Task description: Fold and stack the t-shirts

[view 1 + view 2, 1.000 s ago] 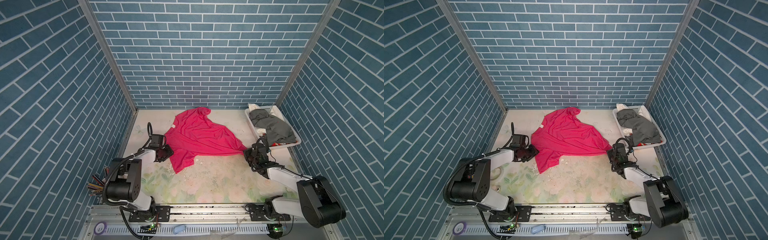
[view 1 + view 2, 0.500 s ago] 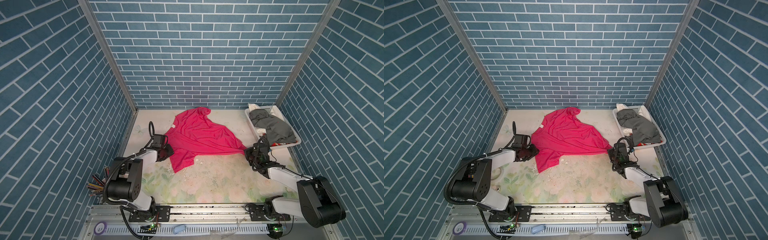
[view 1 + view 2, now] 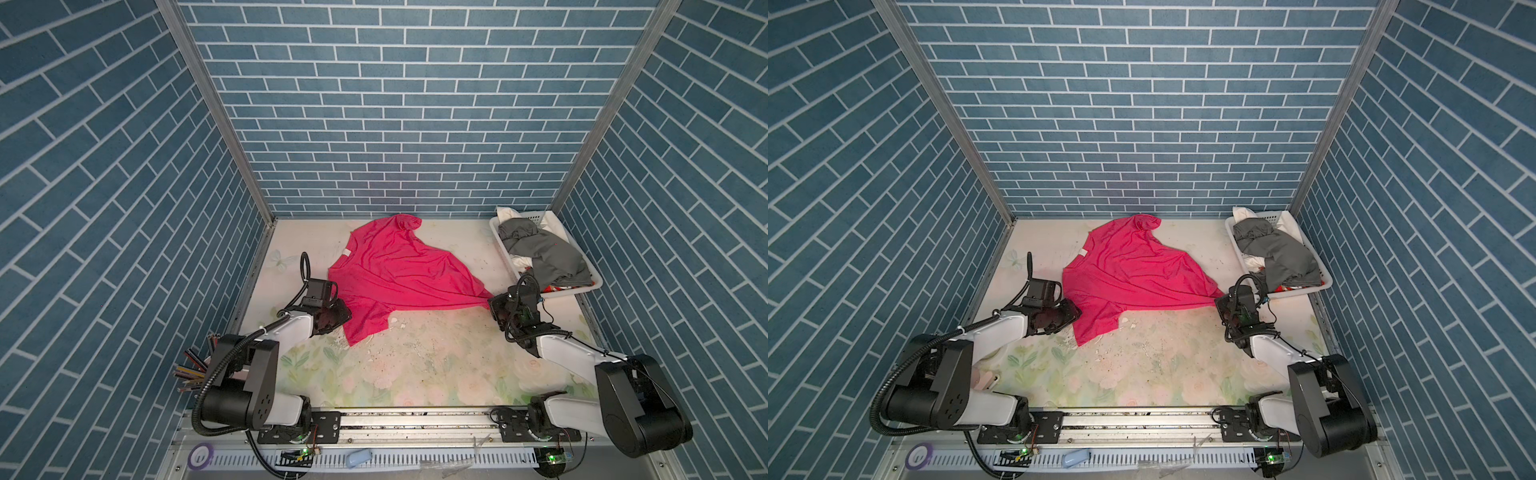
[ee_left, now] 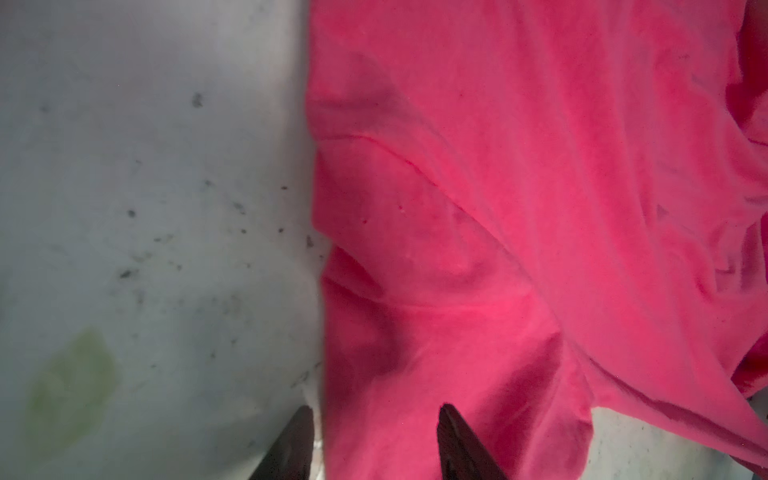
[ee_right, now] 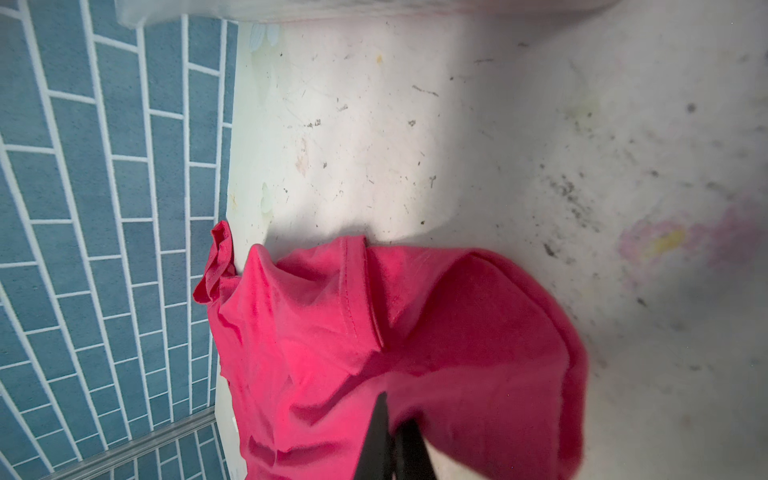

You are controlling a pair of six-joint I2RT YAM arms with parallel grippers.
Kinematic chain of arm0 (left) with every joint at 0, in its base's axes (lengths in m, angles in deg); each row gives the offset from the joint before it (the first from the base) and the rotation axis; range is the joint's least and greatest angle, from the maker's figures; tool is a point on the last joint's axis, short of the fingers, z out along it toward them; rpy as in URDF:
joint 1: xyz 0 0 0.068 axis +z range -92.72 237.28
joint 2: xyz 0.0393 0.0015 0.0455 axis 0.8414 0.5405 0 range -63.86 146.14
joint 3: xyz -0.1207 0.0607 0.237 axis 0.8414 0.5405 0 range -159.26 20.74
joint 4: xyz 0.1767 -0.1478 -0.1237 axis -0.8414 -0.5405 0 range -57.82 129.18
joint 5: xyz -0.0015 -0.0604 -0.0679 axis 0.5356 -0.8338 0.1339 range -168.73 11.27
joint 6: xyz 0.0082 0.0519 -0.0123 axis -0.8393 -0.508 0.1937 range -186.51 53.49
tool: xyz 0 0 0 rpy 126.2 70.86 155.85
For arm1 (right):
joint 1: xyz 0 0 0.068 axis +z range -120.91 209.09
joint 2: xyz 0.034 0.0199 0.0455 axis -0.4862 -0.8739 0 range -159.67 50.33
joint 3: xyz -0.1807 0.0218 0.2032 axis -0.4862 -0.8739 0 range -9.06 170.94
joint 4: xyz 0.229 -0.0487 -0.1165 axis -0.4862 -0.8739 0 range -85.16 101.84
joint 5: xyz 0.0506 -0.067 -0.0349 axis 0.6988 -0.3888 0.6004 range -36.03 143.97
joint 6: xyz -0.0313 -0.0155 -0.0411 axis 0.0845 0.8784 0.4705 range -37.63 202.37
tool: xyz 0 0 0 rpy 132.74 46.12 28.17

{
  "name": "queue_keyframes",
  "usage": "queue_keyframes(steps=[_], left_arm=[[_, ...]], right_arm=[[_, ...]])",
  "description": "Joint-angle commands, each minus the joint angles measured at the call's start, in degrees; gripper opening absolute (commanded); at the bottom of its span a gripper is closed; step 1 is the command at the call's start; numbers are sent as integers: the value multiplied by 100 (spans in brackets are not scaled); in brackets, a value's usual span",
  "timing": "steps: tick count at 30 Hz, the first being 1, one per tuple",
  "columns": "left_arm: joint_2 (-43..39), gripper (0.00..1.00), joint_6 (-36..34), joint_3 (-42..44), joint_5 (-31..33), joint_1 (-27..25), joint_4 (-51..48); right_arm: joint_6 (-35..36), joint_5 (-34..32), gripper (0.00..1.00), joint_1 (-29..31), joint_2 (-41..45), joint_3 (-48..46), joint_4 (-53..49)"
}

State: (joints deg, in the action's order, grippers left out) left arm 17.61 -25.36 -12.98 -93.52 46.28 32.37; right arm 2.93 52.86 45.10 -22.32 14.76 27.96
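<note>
A bright pink t-shirt (image 3: 399, 270) (image 3: 1133, 270) lies spread and creased on the table, its white neck tag toward the left. One corner is drawn into a taut point at my right gripper (image 3: 493, 302) (image 3: 1219, 303) (image 5: 392, 440), which is shut on that cloth. My left gripper (image 3: 343, 312) (image 3: 1076, 316) (image 4: 376, 440) sits low at the shirt's left sleeve. Its jaws are open and straddle the sleeve's edge, one finger over bare table and one over cloth. A dark grey t-shirt (image 3: 544, 253) (image 3: 1279, 253) is heaped in the basket, with white and red cloth showing under it.
The white slotted basket (image 3: 598, 283) (image 3: 1328, 286) stands at the back right, close behind my right arm. A cup of pencils (image 3: 191, 370) sits outside the table's left edge. Small crumbs are scattered on the floral mat (image 3: 415, 365). Blue brick walls enclose three sides.
My left gripper's jaws have spread a little wider over the sleeve edge. Both arms and the pink shirt have hardly moved.
</note>
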Motion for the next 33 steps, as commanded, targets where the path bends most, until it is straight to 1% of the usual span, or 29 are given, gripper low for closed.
queue_keyframes(steps=[1,3,7,8,11,13,14,16,17,20,23,27,31,33], left_arm=[[463,51,361,427,-300,-334,-770],[595,49,361,426,-231,-388,-831],[600,43,324,491,-103,-384,-801],[588,36,333,504,-112,-383,-758],[529,24,311,433,-22,-376,-752],[500,21,274,368,98,-372,-761],[507,17,244,310,139,-378,-761],[557,3,176,170,152,-385,-761],[576,0,134,80,126,-377,-773],[475,0,54,-209,32,-374,-801],[191,0,-16,-611,3,-377,-842],[-184,0,-168,-1411,152,-277,-1229],[-359,0,-157,-1970,8,-158,-1406],[-415,0,-155,-2203,-14,-122,-1508]], right_arm=[[23,31,0,-34,4,42,76],[-4,22,0,-38,30,13,92],[-21,-1,0,-50,117,-52,102],[-21,-21,0,-48,127,-64,105],[-13,-25,0,-63,120,-59,117],[-6,-5,0,-72,102,-51,121],[-2,3,0,-72,93,-44,137],[5,13,0,-81,68,-34,139],[17,29,0,-93,57,-26,151],[138,96,0,-98,22,58,143],[388,142,0,-98,22,240,56],[912,251,0,-98,113,613,-191],[1285,226,0,-98,260,818,-293],[1643,255,0,-101,348,955,-294]])
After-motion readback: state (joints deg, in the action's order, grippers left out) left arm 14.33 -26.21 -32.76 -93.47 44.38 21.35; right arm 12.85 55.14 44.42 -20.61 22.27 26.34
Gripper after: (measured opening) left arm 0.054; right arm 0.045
